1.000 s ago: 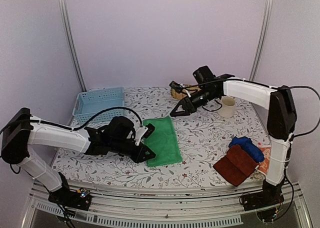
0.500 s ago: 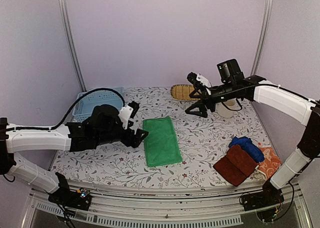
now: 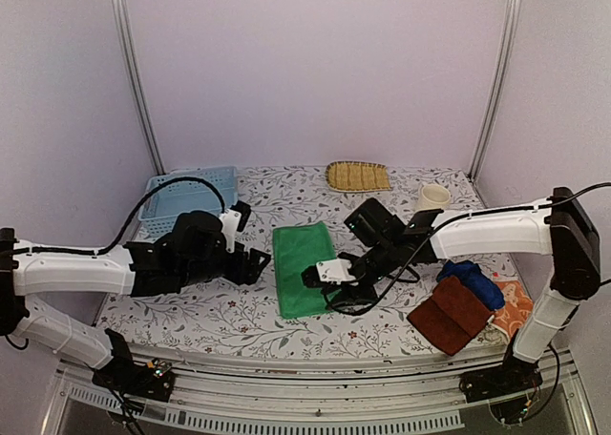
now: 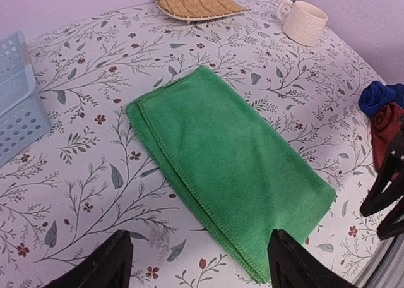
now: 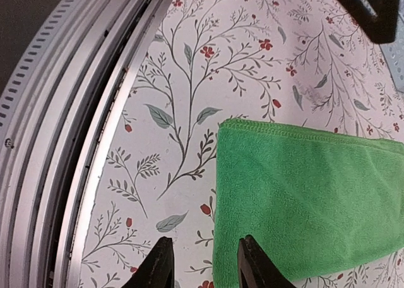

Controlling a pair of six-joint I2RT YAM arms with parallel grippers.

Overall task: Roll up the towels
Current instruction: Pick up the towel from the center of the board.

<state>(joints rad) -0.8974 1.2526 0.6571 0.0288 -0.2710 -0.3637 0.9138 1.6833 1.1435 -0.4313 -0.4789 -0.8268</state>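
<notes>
pale lilac walls (image 3: 315, 72) close the back and sides, two slim metal uprights (image 3: 134, 72) in the corners. the table (image 3: 286, 189) is white with a leafy floral print, edged nearside by an aluminium rail (image 3: 305, 397).

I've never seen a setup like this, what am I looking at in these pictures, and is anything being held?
A robot's left arm and right arm are fixed to a table. One picture is from overhead; the others from a camera on each wrist. A green towel lies flat in the middle; behind are a blue basket, straw tray and cup; a brown towel, blue towel and orange towel sit at right. The left gripper is open beside the towel; the right gripper sits partly open at its near edge. Nothing is held.
</notes>
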